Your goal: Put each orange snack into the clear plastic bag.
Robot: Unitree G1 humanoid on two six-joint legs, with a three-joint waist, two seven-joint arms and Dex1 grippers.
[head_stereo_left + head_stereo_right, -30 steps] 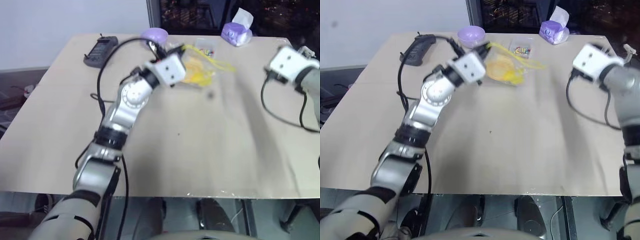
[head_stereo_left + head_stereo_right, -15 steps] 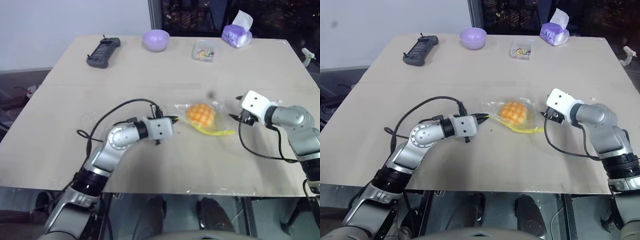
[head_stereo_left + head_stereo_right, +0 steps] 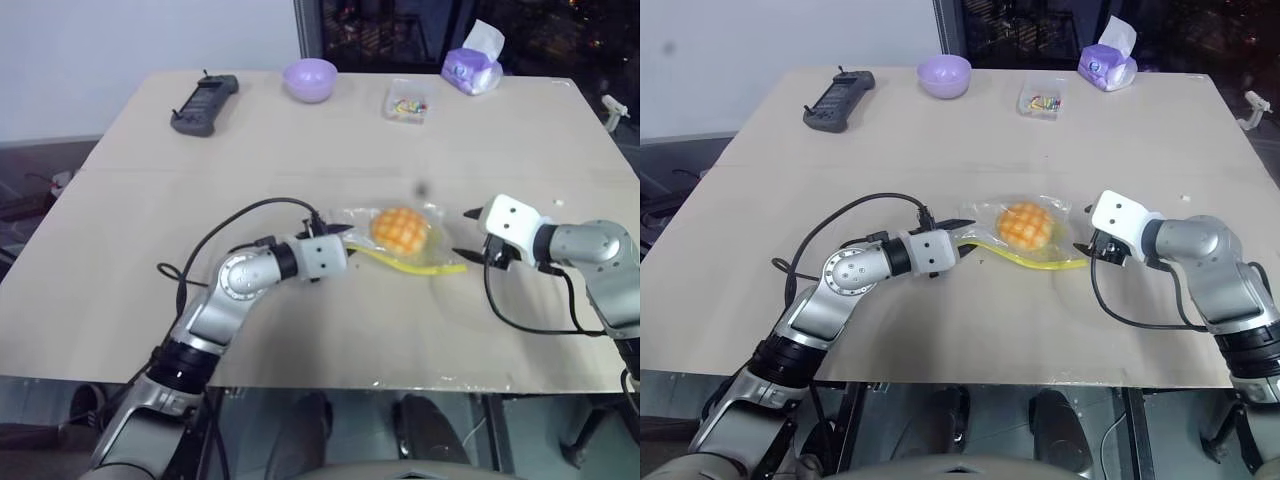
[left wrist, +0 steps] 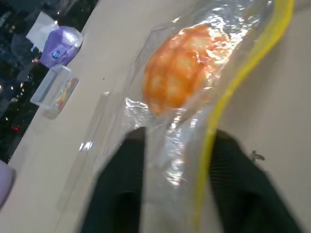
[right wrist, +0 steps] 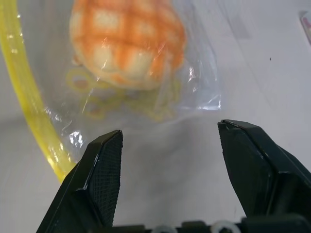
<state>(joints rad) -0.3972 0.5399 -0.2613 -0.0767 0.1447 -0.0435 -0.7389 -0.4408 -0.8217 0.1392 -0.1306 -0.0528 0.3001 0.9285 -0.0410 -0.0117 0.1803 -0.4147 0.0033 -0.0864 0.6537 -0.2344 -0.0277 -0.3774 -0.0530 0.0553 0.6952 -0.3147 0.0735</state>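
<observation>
Head views: you have the orange snack [image 3: 1026, 224] lying inside the clear plastic bag [image 3: 1040, 238], mid-worktop [image 3: 940, 140], with the bag's yellow zip strip [image 3: 1025, 262] running along its near edge. Your left gripper [image 3: 967, 236] sits at the bag's left end, fingers parted around the plastic there. Your right gripper [image 3: 1085, 245] is just right of the bag, fingers spread, apart from it. Along the far edge of the worktop: a black remote [image 3: 835, 95], a purple bowl [image 3: 944, 72], a small clear box [image 3: 1042, 99] and a purple tissue pack [image 3: 1107, 62].

Left wrist view: your two black fingers [image 4: 119, 187] stand apart, with crinkled bag film and the zip strip between them. You cannot tell whether they touch the plastic. The snack lies just beyond them, inside the bag.

Right wrist view: your fingers [image 5: 99, 174] are wide apart over bare worktop. The bag's corner and the snack lie just ahead, untouched.
</observation>
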